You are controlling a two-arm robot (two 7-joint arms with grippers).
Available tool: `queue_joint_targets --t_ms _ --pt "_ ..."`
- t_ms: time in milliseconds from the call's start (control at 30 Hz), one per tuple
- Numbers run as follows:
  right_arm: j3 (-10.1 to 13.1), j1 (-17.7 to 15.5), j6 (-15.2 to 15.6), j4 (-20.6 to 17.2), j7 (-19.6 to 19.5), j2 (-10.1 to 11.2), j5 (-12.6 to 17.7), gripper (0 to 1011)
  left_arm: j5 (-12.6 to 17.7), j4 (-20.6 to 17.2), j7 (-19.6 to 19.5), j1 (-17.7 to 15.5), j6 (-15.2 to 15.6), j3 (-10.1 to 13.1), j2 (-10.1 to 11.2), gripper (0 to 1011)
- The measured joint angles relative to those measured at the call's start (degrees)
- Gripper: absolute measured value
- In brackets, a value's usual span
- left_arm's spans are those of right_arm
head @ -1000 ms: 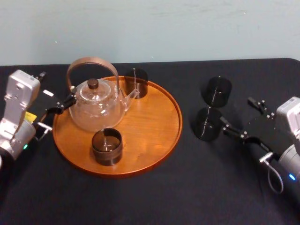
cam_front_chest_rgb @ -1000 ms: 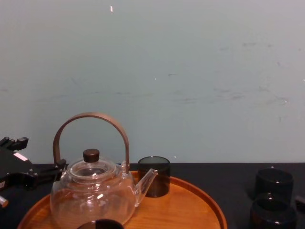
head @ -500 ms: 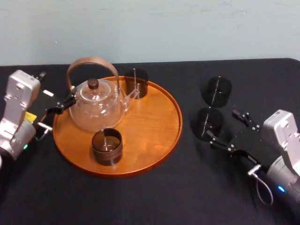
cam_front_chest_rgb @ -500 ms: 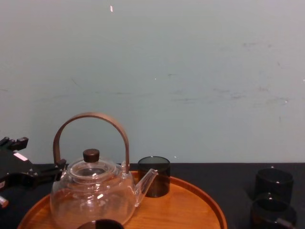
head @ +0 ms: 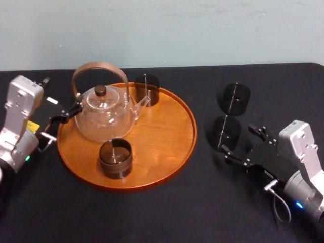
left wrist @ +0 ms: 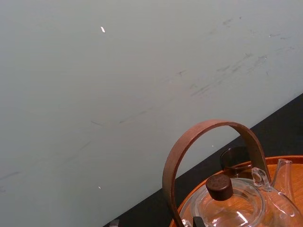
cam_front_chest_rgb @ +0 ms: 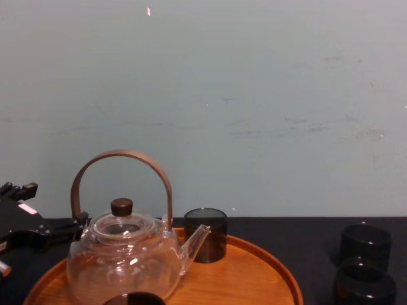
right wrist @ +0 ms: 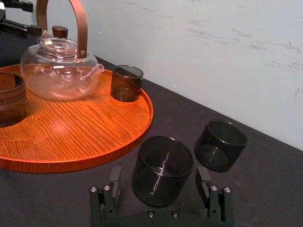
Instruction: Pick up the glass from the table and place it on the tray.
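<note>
Two dark smoky glasses stand on the black table (head: 202, 207) to the right of the tray: a near glass (head: 226, 132) and a far one (head: 237, 98). My right gripper (head: 238, 139) is open at the near glass, and in the right wrist view this glass (right wrist: 162, 163) sits between the two fingers (right wrist: 115, 179) without being clamped. The round orange-brown tray (head: 169, 134) carries a glass teapot (head: 105, 114) and two more dark glasses (head: 115, 158) (head: 147, 89). My left gripper (head: 56, 97) rests open at the tray's left edge, beside the teapot.
The teapot's tall wooden handle (head: 98, 68) arches over its lid. Bare wood (head: 162, 121) takes up the right half of the tray. The far glass (right wrist: 220, 144) stands close behind the near one. A pale wall (cam_front_chest_rgb: 254, 95) closes off the back of the table.
My right gripper has moved left and down, so its open fingers now flank the near glass. The left arm, the tray and the glasses have stayed put.
</note>
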Motion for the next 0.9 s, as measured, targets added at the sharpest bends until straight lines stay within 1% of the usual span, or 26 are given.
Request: queue_joint_targets --t_ms 367,600,900 --pt "1.15 -0.17 0.41 0.76 1.16 -1.27 -0.81 1002 0.00 0.00 0.00 0.00 0.00 0.00 0.00 1009" --pt "1.50 0.90 0.98 3.25 2.36 -2.94 -1.23 1002 0.00 0.00 0.00 0.00 0.00 0.00 0.00 1009" --pt "1.90 2.50 1.40 5.60 3.49 -4.57 -2.12 1002 0.00 0.00 0.00 0.00 0.00 0.00 0.00 1009"
